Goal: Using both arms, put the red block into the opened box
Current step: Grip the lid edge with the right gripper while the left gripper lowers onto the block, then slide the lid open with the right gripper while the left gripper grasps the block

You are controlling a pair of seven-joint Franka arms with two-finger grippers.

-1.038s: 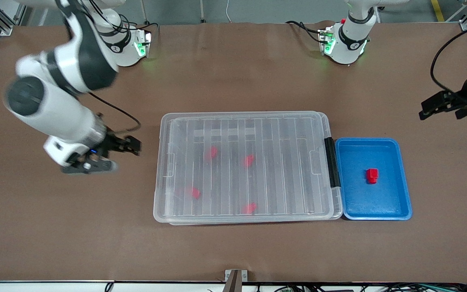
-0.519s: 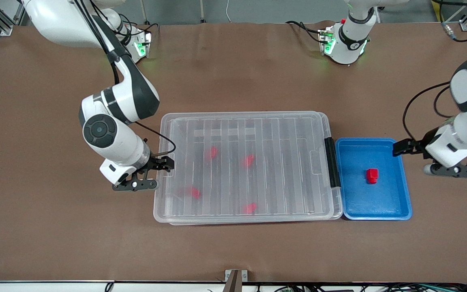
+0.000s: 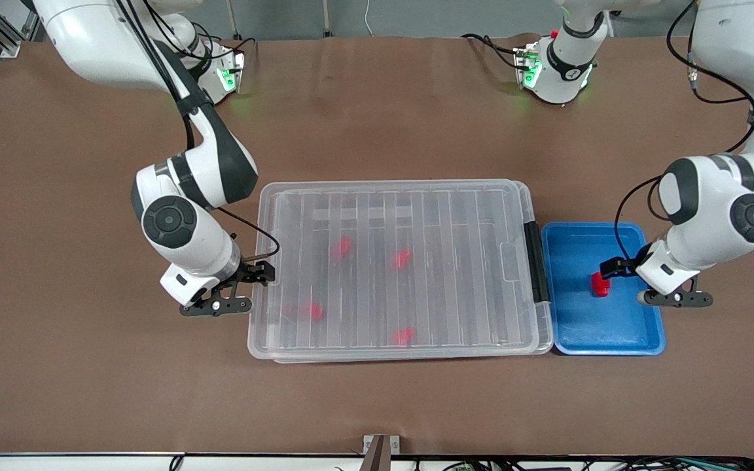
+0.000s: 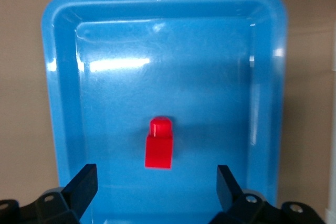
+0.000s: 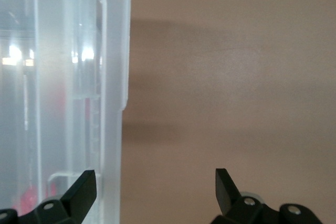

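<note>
Front view: two white Franka arms flank a clear plastic box (image 3: 396,269) lying lengthwise at the middle of a brown table (image 3: 377,405), its ribbed clear lid (image 3: 442,216) shut and a black clip (image 3: 537,261) on the short end toward the left arm. Four small red blocks (image 3: 341,246) show dimly through the lid. Touching or just beside that clipped end sits a blue tray (image 3: 639,343), and the red block (image 3: 600,284) lies alone near the tray's middle, well apart from all four raised rims. The left gripper (image 3: 612,269) hangs low over the tray with its fingers spread wide and holding nothing; in the left wrist view the red block (image 4: 159,144) lies ahead of the gap between the two black fingertips (image 4: 84,182), stub pointing away from the gripper, with bare blue floor on every side of it. The right gripper (image 3: 260,273) hovers at the box's other short end, also wide open and empty; the right wrist view shows one fingertip (image 5: 83,186) over the rounded box rim (image 5: 113,77) and the other over bare table. Wide bare table runs from the box and tray to the table's front edge.
</note>
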